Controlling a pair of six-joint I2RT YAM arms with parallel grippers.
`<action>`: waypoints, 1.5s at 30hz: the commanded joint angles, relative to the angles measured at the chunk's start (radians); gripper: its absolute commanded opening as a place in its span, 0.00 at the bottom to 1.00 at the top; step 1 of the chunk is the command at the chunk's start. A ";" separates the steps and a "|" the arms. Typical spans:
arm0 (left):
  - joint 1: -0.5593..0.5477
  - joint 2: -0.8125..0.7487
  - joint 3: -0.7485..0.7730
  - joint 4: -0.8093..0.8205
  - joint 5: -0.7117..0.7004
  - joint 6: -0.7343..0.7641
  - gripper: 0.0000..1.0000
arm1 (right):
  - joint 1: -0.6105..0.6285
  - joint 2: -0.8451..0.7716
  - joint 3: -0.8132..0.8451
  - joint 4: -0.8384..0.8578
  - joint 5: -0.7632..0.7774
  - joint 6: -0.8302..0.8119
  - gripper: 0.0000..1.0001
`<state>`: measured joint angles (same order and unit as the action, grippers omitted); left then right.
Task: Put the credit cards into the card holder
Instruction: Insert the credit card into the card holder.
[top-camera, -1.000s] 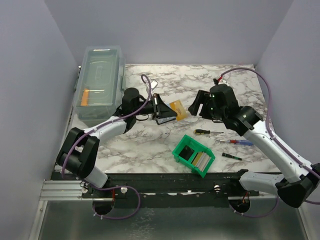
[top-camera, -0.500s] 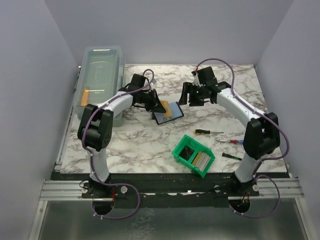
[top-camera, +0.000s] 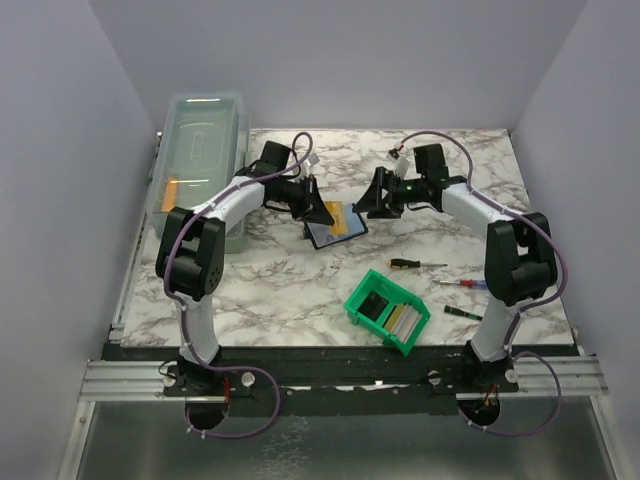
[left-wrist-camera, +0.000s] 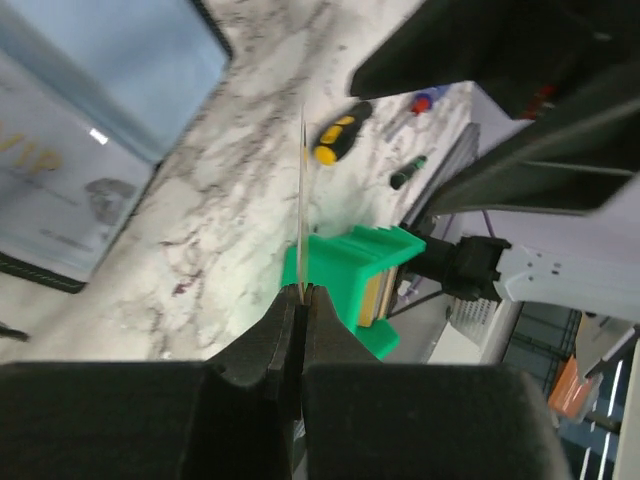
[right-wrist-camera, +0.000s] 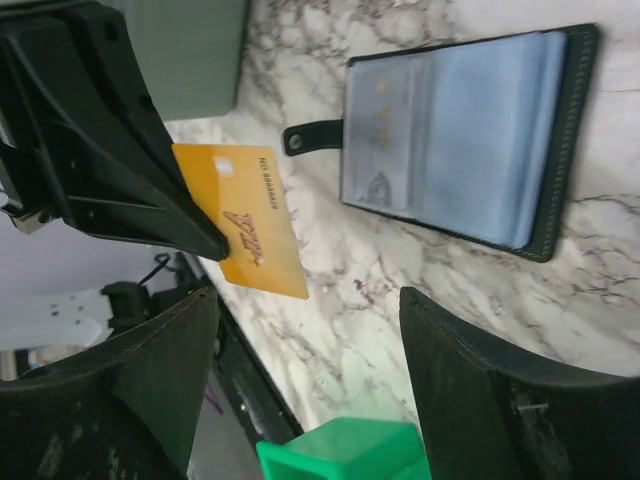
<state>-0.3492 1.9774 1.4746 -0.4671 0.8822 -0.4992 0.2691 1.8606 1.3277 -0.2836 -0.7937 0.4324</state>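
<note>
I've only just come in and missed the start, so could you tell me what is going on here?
The left gripper is shut on an orange credit card, holding it close to the open card holder that lies on the table. The right gripper is open, facing that card and gripping nothing. More cards sit in the green bin.

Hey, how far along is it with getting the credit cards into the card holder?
Done: a VIP card seems already sleeved in the open card holder. In hand: the left gripper pinches an orange card close by it; the right gripper is open nearby. Left: slotting that card, plus the cards standing in the green bin.
</note>
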 joint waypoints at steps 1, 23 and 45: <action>-0.031 -0.133 -0.026 0.068 0.136 0.040 0.00 | -0.008 -0.095 -0.079 0.195 -0.224 0.084 0.76; -0.103 -0.401 -0.330 0.752 0.070 -0.504 0.26 | -0.007 -0.364 -0.451 0.916 -0.301 0.608 0.00; -0.041 -0.310 -0.296 0.274 -0.343 -0.292 0.00 | -0.008 -0.194 -0.147 0.151 0.148 0.129 0.54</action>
<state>-0.4194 1.5974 1.1355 0.0437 0.6971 -0.9203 0.2626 1.5711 1.1213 0.0990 -0.7914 0.7349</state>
